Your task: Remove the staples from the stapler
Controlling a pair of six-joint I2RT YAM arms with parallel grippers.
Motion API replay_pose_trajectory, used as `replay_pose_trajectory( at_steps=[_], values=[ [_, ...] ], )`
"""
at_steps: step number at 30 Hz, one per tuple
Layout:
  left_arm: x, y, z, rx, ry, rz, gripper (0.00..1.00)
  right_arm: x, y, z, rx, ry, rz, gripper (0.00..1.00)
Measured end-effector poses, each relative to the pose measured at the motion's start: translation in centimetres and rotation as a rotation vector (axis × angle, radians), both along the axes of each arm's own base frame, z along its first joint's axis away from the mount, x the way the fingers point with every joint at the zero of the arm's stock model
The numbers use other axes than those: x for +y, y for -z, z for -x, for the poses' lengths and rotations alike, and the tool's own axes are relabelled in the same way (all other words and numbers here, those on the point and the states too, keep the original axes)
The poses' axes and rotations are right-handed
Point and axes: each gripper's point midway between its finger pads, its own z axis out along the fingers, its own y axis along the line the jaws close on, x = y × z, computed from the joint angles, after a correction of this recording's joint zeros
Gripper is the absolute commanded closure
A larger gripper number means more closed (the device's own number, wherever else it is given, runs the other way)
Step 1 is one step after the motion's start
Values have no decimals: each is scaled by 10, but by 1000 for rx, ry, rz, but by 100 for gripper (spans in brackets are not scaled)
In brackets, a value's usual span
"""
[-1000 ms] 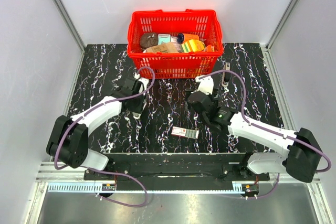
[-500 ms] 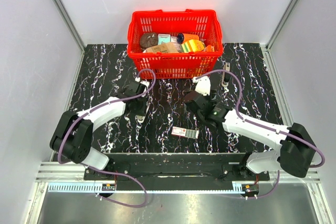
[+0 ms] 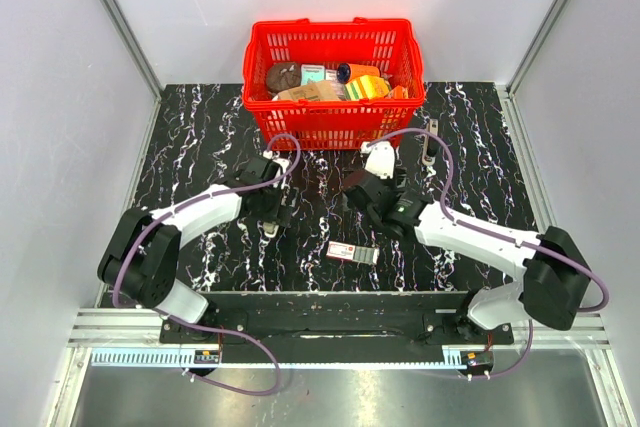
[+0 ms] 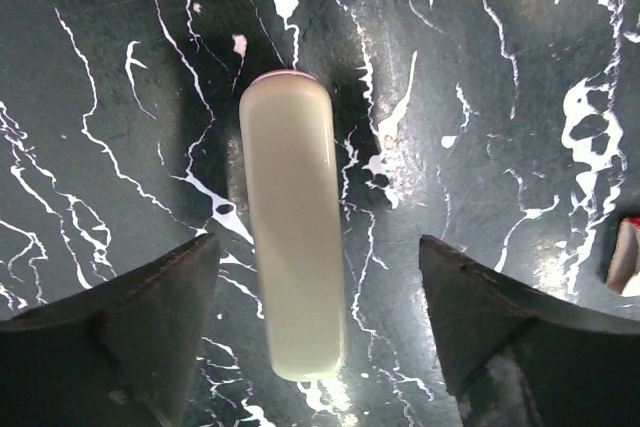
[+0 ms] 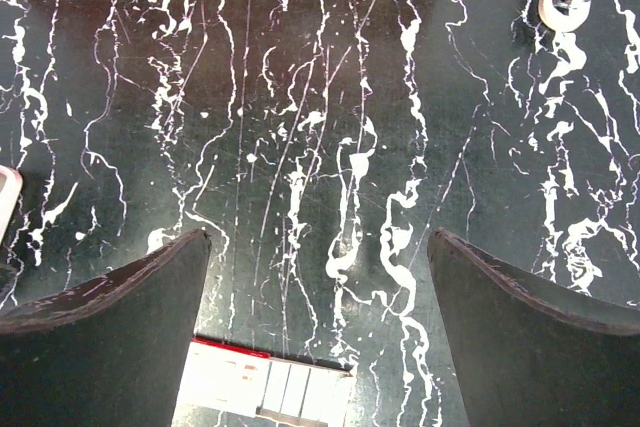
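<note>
Stapler (image 4: pixel 292 232): one, small, cream-white; a smooth bar with rounded ends and a thin pinkish rim at its 12 o'clock end. Closed, lying flat, broad face up, on the black white-veined table (image 4: pixel 480 67). In the left wrist view its long axis runs 12 to 6 o'clock. From above it sits near 8 o'clock of table centre, largely hidden.

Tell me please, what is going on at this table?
Two robot arms work at a dark marble table. The left gripper hovers open over the cream stapler, which lies flat between its fingers, not yet gripped. The right gripper is also open, above bare table, with a small red-and-white box lying nearby. A red basket of goods stands at the far edge. The stapler looks closed, as far as the pictures show.
</note>
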Motion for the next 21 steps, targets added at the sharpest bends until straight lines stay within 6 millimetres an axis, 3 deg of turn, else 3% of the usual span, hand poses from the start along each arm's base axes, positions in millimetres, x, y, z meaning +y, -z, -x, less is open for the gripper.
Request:
replay_pose_trajectory(
  at_steps=[1, 4, 6, 8, 10, 12, 15, 18, 21],
  values=[
    [0, -1, 0, -1, 7, 1, 1, 2, 0, -1, 6, 2, -2, 2],
    [1, -13, -3, -17, 22, -3, 1, 10, -2, -3, 27, 11, -13, 1],
    [3, -35, -11, -49, 23, 13, 1, 18, -5, -7, 49, 26, -16, 1],
    [12, -71, -30, -127, -2, 59, 1, 26, -8, -11, 71, 45, -16, 1],
    [33, -115, -49, -229, -42, 127, 1, 40, -12, -18, 98, 69, -26, 1],
    [67, -155, -64, -321, -107, 163, 1, 56, -13, -23, 135, 84, -36, 1],
    [111, -195, -69, -405, -143, 181, 1, 90, -11, -30, 193, 88, -45, 1],
    [136, -197, -57, -384, -131, 184, 11, 136, -1, -29, 256, 60, -58, 1],
    [141, -174, -35, -290, -92, 178, 12, 176, 15, -15, 323, 18, -82, 1]
  ],
)
